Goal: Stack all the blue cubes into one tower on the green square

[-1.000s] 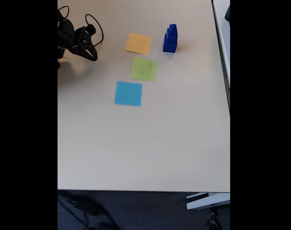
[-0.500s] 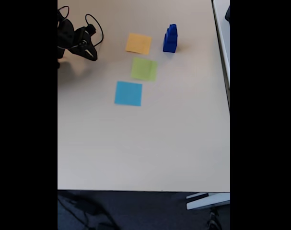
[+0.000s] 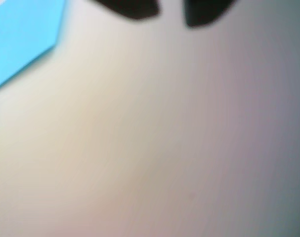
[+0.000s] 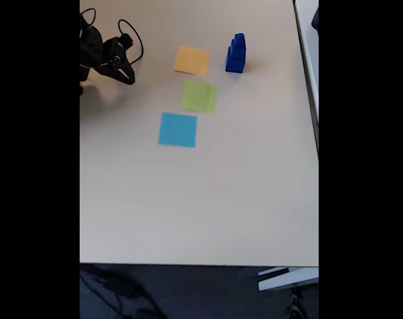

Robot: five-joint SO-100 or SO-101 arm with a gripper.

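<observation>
Looking down the wrist view, the pincer's [image 3: 172, 12] two dark tips sit slightly apart over bare table [image 3: 154, 138], holding nothing, a light-blue square [image 3: 21, 39] at left. In the fixed view, the blue cubes [image 4: 236, 54] stand stacked beside the orange-yellow square [image 4: 192, 60], off the green square [image 4: 200, 96]; the pincer [image 4: 129, 78] hangs well left.

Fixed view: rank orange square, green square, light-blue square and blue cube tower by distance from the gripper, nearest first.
From the gripper, at the table's upper left in the fixed view:
1. Orange square, to its right.
2. Green square and light-blue square, right and lower right; too close to call.
3. Blue cube tower, farthest right, beyond the orange square.
</observation>
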